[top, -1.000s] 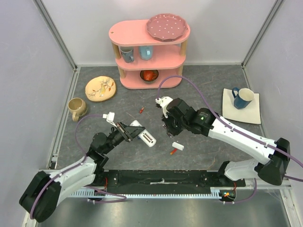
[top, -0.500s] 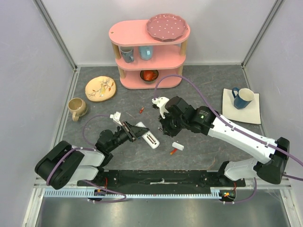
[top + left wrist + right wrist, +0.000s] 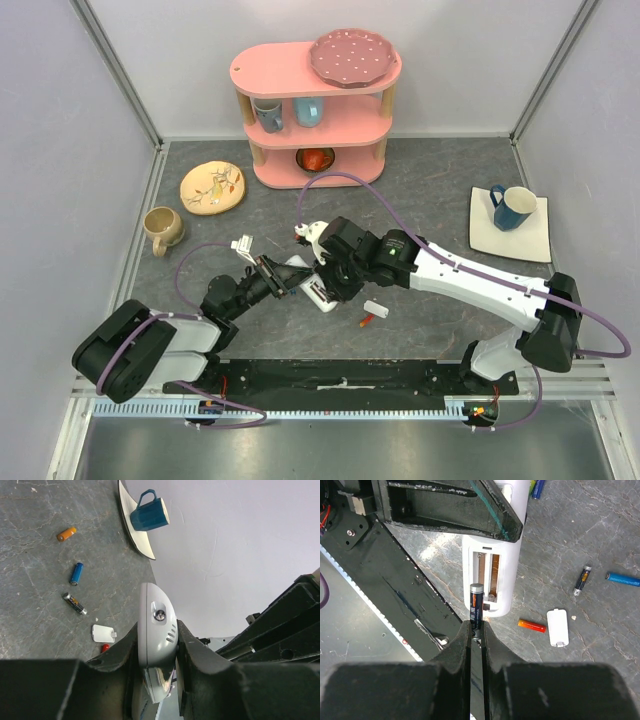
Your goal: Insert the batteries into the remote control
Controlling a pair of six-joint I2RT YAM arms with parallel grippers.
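Observation:
The white remote control (image 3: pixel 300 272) is clamped at one end in my left gripper (image 3: pixel 278 277), shut on it; the left wrist view shows its rounded end (image 3: pixel 156 625) between the fingers. Its battery bay (image 3: pixel 489 577) faces up, open, with two bare slots. My right gripper (image 3: pixel 476 630) is shut on a dark grey battery (image 3: pixel 476 605), held upright right over the remote's near end. Loose batteries lie on the table: red-orange (image 3: pixel 531 625), dark (image 3: pixel 581 580), blue (image 3: pixel 622 578). The white bay cover (image 3: pixel 557 627) lies beside them.
A pink shelf unit (image 3: pixel 315 110) with a plate and cups stands at the back. To the left are a yellow plate (image 3: pixel 212 187) and a beige mug (image 3: pixel 163 228). A blue mug (image 3: pixel 512 207) sits on a white mat at right.
My right arm has swung left with the dark battery, from beside the remote to over its open bay. The left arm first shifted the remote slightly right, then held still.

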